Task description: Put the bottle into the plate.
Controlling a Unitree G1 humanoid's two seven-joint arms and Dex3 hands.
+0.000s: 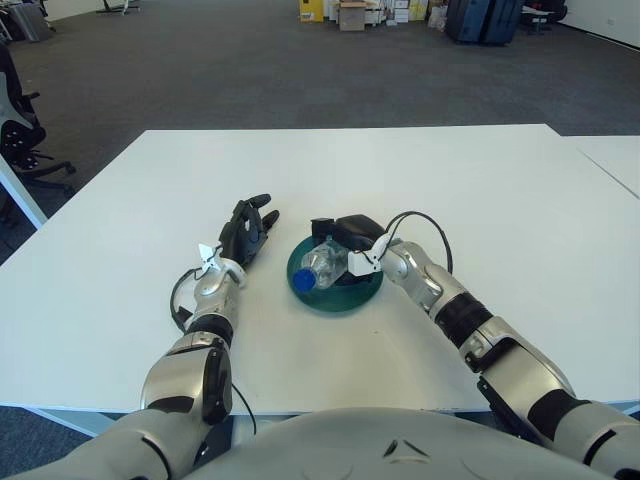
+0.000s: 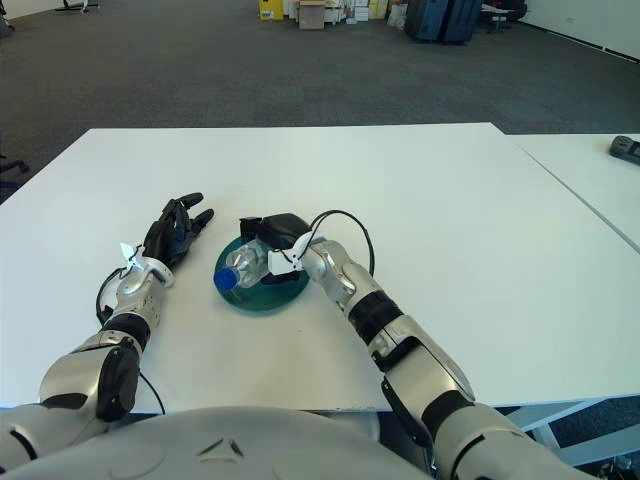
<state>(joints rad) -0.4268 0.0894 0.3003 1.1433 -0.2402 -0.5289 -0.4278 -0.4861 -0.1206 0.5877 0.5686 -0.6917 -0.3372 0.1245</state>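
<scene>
A clear plastic bottle [image 1: 322, 264] with a blue cap lies on its side over the dark green plate [image 1: 335, 296] in the middle of the white table. My right hand [image 1: 345, 238] is over the plate's far side with its fingers curled around the bottle's body. The cap end points toward me and to the left, near the plate's near-left rim. My left hand [image 1: 248, 230] shows just left of the plate with its fingers spread, holding nothing.
The white table [image 1: 480, 190] stretches wide on all sides of the plate. A second table edge shows at the far right [image 1: 620, 155]. An office chair [image 1: 20, 120] stands off the table's left side. Boxes and cases stand far back on the floor.
</scene>
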